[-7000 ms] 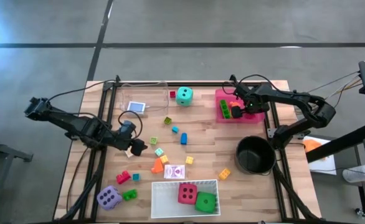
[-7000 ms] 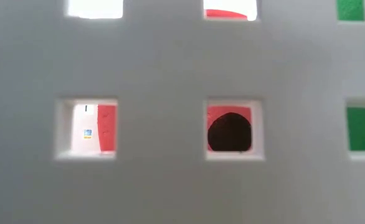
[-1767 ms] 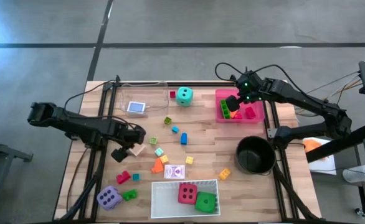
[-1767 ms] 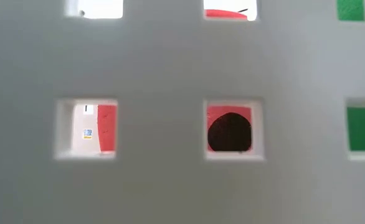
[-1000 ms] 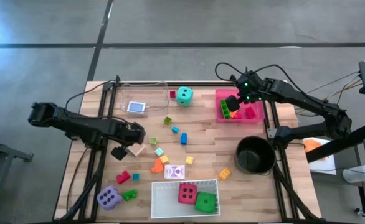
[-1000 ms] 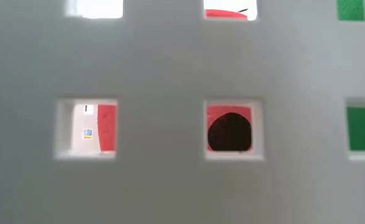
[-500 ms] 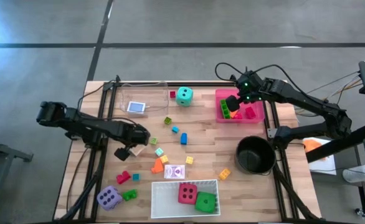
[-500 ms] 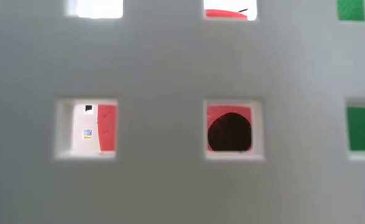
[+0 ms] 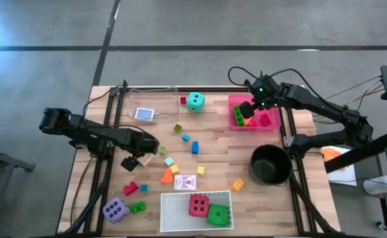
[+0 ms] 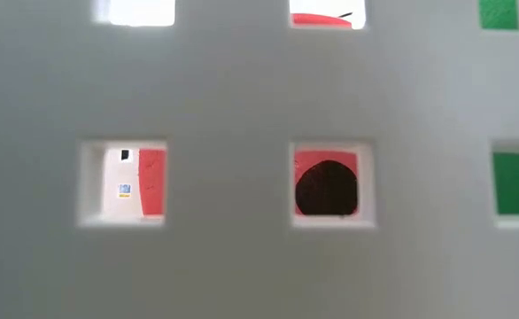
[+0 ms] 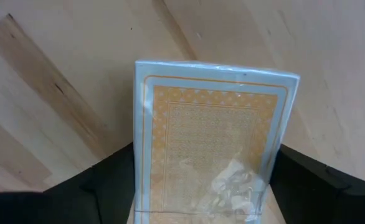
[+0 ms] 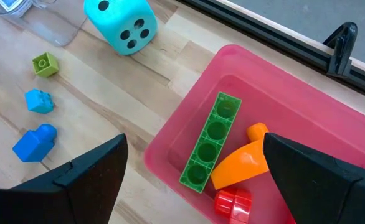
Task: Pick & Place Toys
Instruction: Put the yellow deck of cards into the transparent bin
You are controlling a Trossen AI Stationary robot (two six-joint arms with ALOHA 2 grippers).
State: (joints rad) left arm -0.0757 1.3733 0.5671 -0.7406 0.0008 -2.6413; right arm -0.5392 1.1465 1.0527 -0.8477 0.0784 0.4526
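Observation:
A card pack (image 11: 207, 143) with an orange back, wrapped in clear film, lies flat on the wood at the table's left (image 9: 145, 157). My left gripper (image 9: 135, 160) points down over it, shut on it. My right gripper (image 9: 249, 111) hangs open above the pink tray (image 12: 189, 112), which holds a green block strip (image 12: 210, 146) and orange and red blocks. A teal die (image 9: 195, 101) sits at the far middle and a purple die (image 9: 115, 210) at the near left. Small blocks (image 9: 193, 147) and a card (image 9: 185, 182) lie mid-table. My left gripper has the card pack between its two fingers (image 11: 108, 183), one against each long side (image 11: 139, 168). The fingers come from above, pointing down, and lie across the pack. The pack lies flat on the table, its orange back up.
A white tray (image 9: 174, 211) at the near edge holds a red die (image 9: 199, 205) and a green die (image 9: 217, 213); its holed wall (image 10: 242, 89) fills the low view. A black pot (image 9: 270, 164) stands at the right. A clear tray (image 9: 147, 99) holds a card (image 9: 144, 114).
My left arm has reached a little toward the table's right and my left gripper has sunk onto the card pack. The pack has stayed where it was. My right arm has risen.

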